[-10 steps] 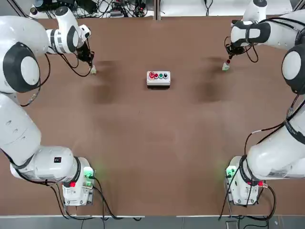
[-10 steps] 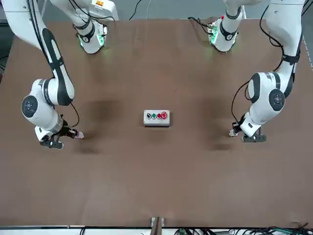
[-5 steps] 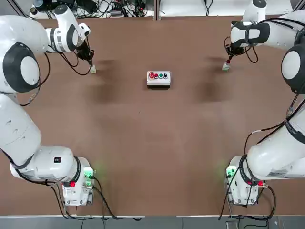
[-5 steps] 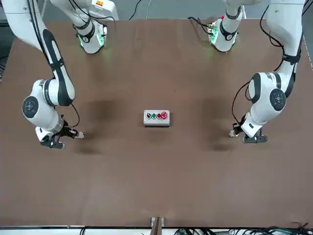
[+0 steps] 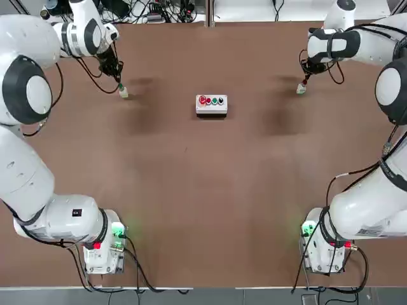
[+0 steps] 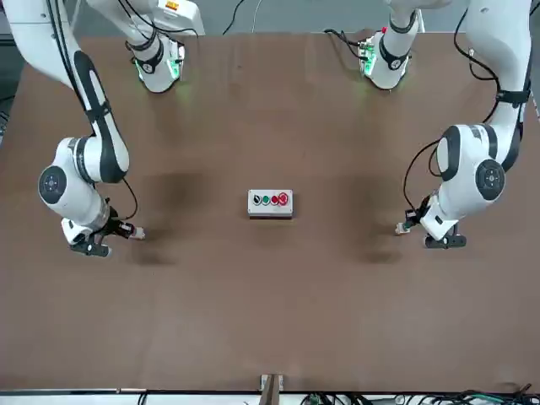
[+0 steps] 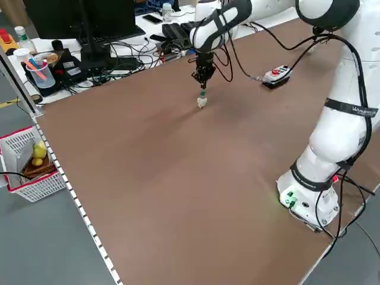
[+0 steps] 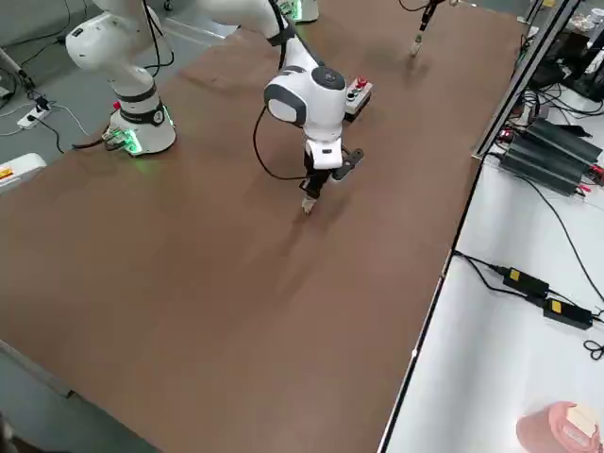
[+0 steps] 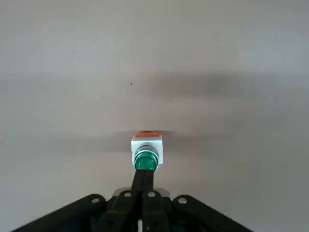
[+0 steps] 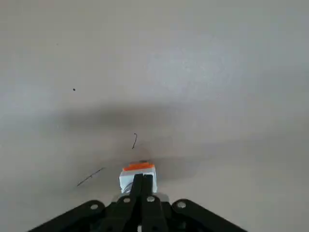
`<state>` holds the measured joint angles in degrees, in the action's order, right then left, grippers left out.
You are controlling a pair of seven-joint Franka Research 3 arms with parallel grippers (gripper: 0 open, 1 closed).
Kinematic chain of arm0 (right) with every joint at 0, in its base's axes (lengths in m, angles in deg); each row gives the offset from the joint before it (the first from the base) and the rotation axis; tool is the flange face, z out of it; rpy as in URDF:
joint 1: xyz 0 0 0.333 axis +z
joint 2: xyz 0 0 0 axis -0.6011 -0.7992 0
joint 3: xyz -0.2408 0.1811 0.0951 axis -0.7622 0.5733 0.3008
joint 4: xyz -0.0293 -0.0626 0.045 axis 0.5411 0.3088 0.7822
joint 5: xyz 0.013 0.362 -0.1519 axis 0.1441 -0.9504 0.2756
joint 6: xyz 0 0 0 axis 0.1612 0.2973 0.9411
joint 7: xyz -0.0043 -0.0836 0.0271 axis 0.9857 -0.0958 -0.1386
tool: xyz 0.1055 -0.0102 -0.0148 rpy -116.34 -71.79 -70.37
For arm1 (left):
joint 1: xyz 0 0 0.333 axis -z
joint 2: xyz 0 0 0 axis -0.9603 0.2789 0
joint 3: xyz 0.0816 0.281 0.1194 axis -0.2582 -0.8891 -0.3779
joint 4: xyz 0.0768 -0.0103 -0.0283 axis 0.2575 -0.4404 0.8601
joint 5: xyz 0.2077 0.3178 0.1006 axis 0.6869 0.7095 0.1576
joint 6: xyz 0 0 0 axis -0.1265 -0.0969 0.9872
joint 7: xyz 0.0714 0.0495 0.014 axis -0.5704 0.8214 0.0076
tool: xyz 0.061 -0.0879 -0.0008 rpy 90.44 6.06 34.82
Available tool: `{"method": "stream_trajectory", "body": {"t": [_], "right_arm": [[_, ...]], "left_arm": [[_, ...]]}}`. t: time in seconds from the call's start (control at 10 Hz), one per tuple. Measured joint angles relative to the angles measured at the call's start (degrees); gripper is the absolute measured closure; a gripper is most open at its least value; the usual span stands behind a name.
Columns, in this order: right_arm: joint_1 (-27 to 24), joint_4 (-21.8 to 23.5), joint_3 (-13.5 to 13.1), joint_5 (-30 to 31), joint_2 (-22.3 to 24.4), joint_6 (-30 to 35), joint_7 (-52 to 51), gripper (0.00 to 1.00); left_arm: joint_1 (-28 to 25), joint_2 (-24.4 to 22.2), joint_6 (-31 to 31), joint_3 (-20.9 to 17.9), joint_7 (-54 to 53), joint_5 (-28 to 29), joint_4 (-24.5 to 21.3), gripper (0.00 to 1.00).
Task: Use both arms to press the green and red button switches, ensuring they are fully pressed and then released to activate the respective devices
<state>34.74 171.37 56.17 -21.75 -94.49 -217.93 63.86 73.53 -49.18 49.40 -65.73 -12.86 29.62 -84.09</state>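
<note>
My left end effector (image 9: pixel 143 173) had its fingers together at the green switch (image 9: pixel 146 160), toward the bench's (image 5: pixel 191 210) far left corner; my right end effector (image 10: pixel 143 177), also closed, was over the pale-based switch (image 10: pixel 126 179) toward the far right corner, its cap hidden. I couldn't tell whether either touched. Both switches looked light, their caps probably springy and slippery off-centre; I judged a straight push mid-cap, without gripping, safest against tipping them.

Brown tabletop (image 5: pixel 210 190); grey flr (image 7: pixel 47 237); white side tbl w/ blk monitor (image 7: pixel 65 18).
</note>
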Motion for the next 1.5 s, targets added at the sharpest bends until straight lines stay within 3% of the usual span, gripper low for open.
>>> {"method": "stream_trajectory", "body": {"t": [0.4,0.7,1.0,1.1,1.5], "right_arm": [[0.0,-0.1,0.0,0.0,0.0,0.0,0.0,0.99],[-0.1,-1.5,0.0,0.0,0.0,0.6,0.0,0.99],[-0.4,-6.3,0.0,-0.1,0.4,9.6,0.1,0.98],[-0.4,-7.4,0.0,-0.1,1.1,11.0,0.1,0.97],[-0.2,-8.0,0.3,-0.1,5.7,15.1,0.4,0.43]], "left_arm": [[0.0,-4.1,-7.6,0.0,-0.1,0.0,5.4,0.91],[-0.6,-12.5,-13.7,-0.1,0.0,0.0,7.1,0.48],[-0.5,-16.7,-21.8,0.1,0.1,0.0,12.0,0.05],[-0.5,-16.8,-24.0,0.1,0.2,0.0,14.7,0.0],[-0.4,-15.6,-31.9,0.1,0.3,0.0,25.2,0.0]]}}
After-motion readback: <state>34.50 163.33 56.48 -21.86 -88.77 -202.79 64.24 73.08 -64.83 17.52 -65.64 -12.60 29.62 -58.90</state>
